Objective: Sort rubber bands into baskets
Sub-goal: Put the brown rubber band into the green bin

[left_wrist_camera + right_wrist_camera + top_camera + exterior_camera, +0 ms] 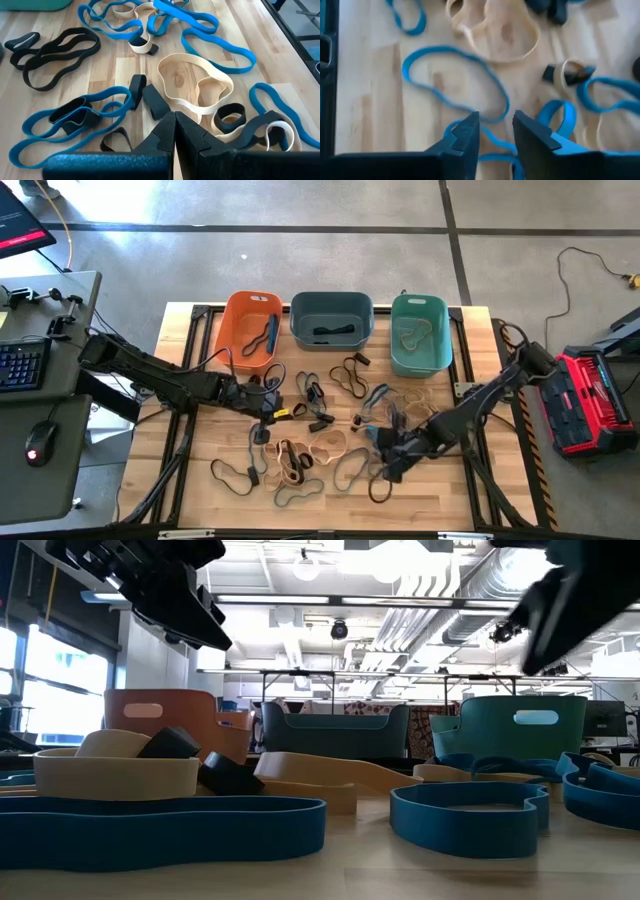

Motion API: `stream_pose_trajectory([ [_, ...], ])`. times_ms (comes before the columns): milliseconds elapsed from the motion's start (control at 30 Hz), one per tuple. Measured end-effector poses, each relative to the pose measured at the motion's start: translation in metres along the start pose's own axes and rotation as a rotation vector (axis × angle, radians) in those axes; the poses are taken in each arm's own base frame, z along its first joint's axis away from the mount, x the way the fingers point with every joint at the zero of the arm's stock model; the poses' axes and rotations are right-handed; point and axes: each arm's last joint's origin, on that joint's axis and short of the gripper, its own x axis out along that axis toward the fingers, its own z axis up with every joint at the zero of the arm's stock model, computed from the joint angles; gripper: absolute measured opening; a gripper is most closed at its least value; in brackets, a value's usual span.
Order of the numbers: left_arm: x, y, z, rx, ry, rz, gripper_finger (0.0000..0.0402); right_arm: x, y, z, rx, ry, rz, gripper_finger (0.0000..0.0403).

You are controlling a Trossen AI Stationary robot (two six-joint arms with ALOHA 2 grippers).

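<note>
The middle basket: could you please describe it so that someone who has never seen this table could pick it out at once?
Along the far edge of the wooden table stand three small plastic tubs in a row. The middle basket sits between an orange tub and a teal green tub. It alone is dark slate blue-grey, and it holds a dark band.

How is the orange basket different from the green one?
The orange basket stands at the left end of the row, the green basket at the right end. The orange basket holds a blue band and a dark one; the green basket holds a tan band. Both are small rounded tubs of similar size.
</note>
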Motion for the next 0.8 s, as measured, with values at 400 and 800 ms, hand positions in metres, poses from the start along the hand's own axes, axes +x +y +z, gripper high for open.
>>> stream_pose_trajectory([
  [400, 0.000, 0.000, 0.000, -0.005, 0.000, 0.005, 0.0000, 0.048, -0.047, 0.046, 0.037, -0.029, 0.084, 0.0122],
  [800, 0.000, 0.001, 0.000, 0.001, 0.001, 0.008, 0.0000, 0.093, -0.067, 0.053, 0.077, -0.012, 0.108, 0.0122],
])
